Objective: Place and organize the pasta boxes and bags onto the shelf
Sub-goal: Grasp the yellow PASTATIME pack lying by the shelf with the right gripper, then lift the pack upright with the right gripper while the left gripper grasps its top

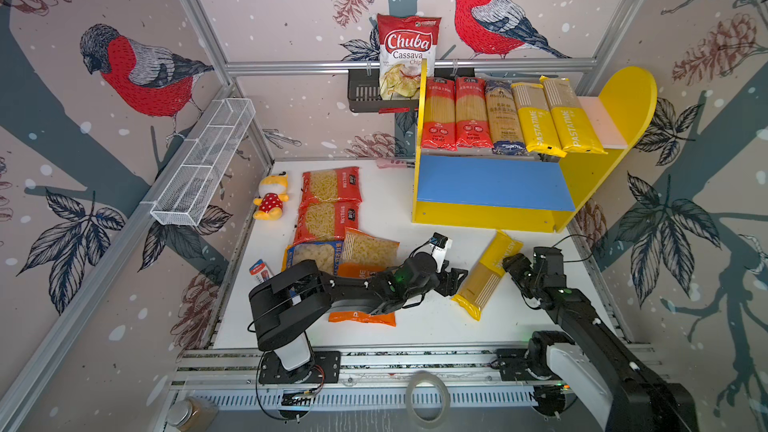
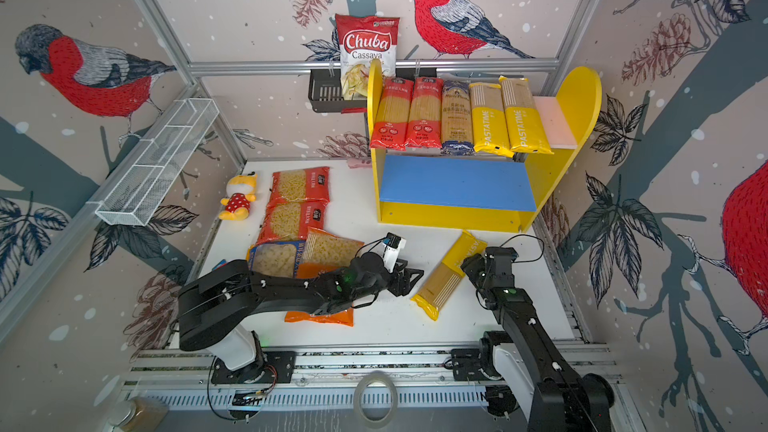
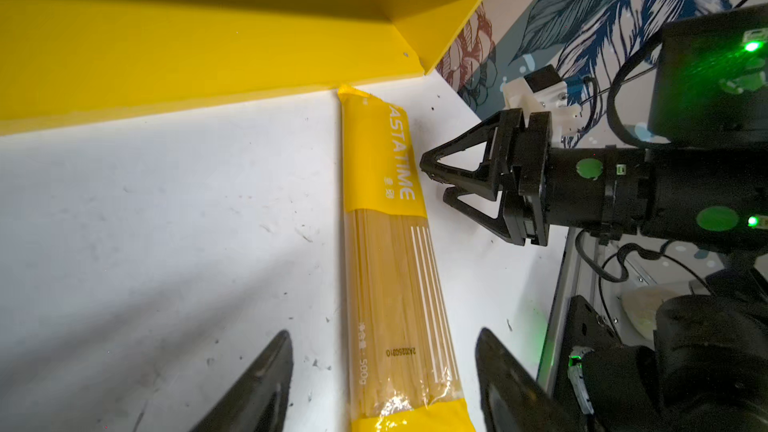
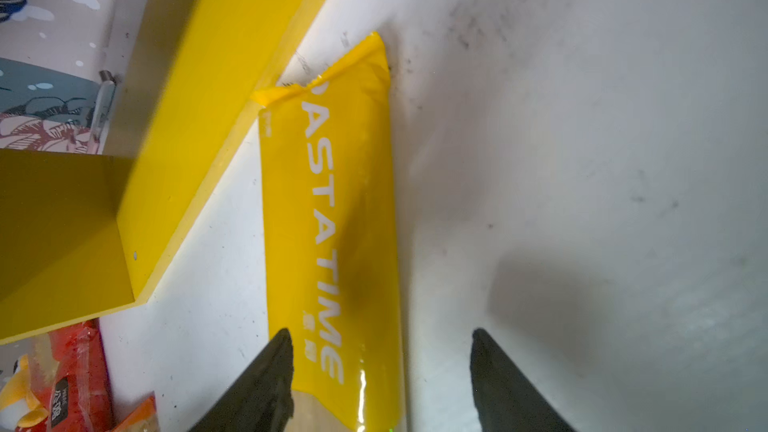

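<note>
Reaching low over the white table (image 1: 386,209) in both top views: left arm stretched nearly flat toward the right, left gripper (image 1: 457,279) just beside the lower half of the loose yellow spaghetti pack (image 1: 487,274). Right arm angles in from the right edge, right gripper (image 1: 510,264) at the pack's other side, nearer the far end. Pack lies diagonal on the table, far end at the shelf (image 1: 490,218) base front. Five long packs (image 1: 505,118) sit side by side on the pink upper board (image 1: 602,122). Left arm covers the middle of an orange macaroni bag (image 1: 370,249). Left wrist view: left fingers (image 3: 266,388) apart, pack between them, gap each side, nothing clamped. Right gripper's jaws also apart there, tips just off the pack's edge. Pack's near end is cut off by the frame. Right wrist view: right fingers (image 4: 266,384) spread, one overlapping the pack's edge, contact can't tell; the other over bare table. Pack's end flap sits against the shelf's bottom edge, first printed letter partly lost in the fold.
</note>
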You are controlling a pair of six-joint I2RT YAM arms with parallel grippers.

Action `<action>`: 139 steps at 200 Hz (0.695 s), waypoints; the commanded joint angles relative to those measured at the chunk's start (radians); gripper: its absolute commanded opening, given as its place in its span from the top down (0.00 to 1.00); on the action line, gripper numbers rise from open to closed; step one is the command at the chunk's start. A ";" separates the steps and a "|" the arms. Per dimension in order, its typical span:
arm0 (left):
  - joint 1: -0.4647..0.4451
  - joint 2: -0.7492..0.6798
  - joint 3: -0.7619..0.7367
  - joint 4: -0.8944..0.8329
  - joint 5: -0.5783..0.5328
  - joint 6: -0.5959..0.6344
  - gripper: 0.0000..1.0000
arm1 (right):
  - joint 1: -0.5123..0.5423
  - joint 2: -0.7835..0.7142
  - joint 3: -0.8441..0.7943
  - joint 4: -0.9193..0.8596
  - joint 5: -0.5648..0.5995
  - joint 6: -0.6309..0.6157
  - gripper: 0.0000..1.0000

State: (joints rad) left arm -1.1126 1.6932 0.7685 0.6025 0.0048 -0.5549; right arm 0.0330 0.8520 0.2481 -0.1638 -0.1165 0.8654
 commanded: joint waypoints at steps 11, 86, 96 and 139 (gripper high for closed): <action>0.000 0.036 0.015 0.059 0.073 -0.031 0.32 | -0.001 0.045 -0.034 0.092 -0.120 -0.016 0.34; 0.002 -0.006 -0.022 0.068 0.042 -0.024 0.32 | 0.125 0.134 -0.040 0.220 -0.084 0.032 0.79; 0.002 -0.016 -0.028 0.070 0.033 -0.019 0.32 | 0.149 0.115 -0.040 0.224 -0.055 0.032 0.84; 0.009 -0.027 -0.034 0.060 0.027 -0.008 0.32 | 0.219 0.061 -0.008 0.170 0.010 0.034 0.96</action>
State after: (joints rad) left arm -1.1095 1.6794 0.7391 0.6262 0.0471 -0.5758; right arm 0.2298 0.9375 0.2173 0.0536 -0.1589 0.8967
